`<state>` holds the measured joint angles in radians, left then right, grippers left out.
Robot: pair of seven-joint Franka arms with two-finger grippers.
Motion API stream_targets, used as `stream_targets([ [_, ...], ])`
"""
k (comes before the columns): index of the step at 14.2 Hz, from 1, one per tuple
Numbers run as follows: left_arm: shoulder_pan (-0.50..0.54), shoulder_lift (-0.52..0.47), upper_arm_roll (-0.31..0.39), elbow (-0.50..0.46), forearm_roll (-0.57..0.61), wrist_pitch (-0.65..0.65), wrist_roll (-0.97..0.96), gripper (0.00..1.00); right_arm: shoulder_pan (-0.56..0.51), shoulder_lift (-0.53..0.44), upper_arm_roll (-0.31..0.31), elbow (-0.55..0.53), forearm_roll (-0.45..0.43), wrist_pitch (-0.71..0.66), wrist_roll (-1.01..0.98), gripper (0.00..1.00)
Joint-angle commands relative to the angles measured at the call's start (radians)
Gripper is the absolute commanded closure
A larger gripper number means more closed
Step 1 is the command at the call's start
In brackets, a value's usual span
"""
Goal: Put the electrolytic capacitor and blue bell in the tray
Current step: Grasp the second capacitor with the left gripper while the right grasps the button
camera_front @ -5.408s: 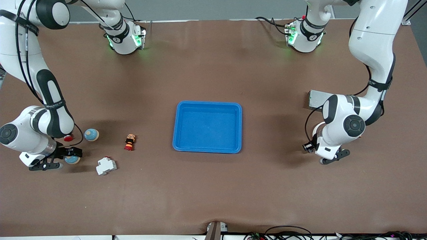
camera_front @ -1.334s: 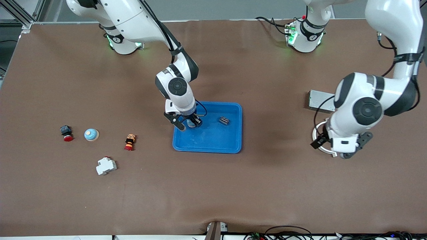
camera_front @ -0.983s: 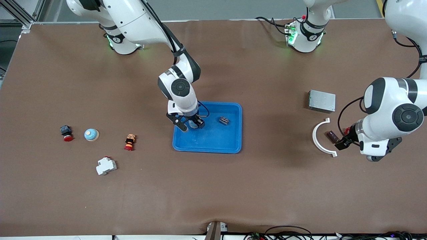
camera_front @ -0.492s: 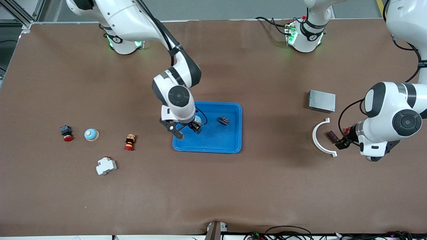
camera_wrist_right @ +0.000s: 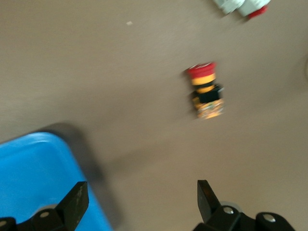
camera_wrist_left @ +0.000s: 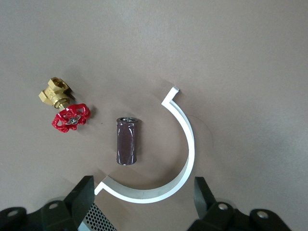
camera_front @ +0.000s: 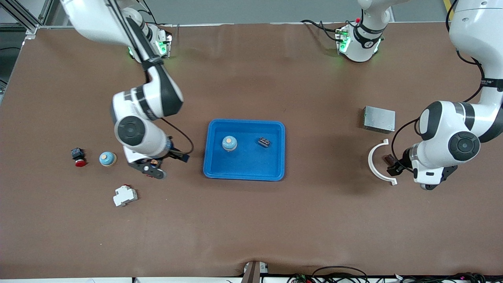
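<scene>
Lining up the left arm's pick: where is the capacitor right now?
The capacitor lies on the table inside the white curved bracket, beside the red-handled valve, under the open left claw.

A brown matte table cover (camera_front: 251, 220) spreads across nearly the whole front view, lightly creased, with soft shadows pooled on it. Along its edge at the robots' bases runs a pale strip, with a grey wall or floor (camera_front: 251, 10) above it. A metal frame strut (camera_front: 23, 19) crosses the corner at the right arm's end. At the camera's edge lie dark cables (camera_front: 342, 275) and a small metal bracket (camera_front: 254, 271).
</scene>
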<state>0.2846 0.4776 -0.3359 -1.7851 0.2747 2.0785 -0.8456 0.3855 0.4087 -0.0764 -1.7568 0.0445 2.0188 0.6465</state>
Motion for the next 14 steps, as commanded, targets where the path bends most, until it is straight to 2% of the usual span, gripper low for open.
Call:
stream_targets([
  [1,0.010,-0.002,-0.009,-0.016,0.017,0.012,-0.012,0.06,-0.106,-0.129,0.021,-0.171,-0.012,0.060,-0.195,0.00],
  [6,0.002,0.006,-0.011,-0.028,0.017,0.014,-0.013,0.07,-0.255,-0.205,0.021,-0.377,-0.012,0.263,-0.486,0.00],
  [9,0.004,0.016,-0.009,-0.046,0.017,0.049,-0.013,0.08,-0.370,-0.199,0.023,-0.507,-0.012,0.495,-0.716,0.00],
  [12,0.018,0.044,-0.003,-0.111,0.032,0.171,-0.010,0.10,-0.474,-0.194,0.024,-0.543,-0.009,0.551,-0.864,0.00],
  [14,0.040,0.068,-0.002,-0.114,0.101,0.173,-0.015,0.20,-0.507,-0.189,0.024,-0.543,0.000,0.563,-0.915,0.00],
])
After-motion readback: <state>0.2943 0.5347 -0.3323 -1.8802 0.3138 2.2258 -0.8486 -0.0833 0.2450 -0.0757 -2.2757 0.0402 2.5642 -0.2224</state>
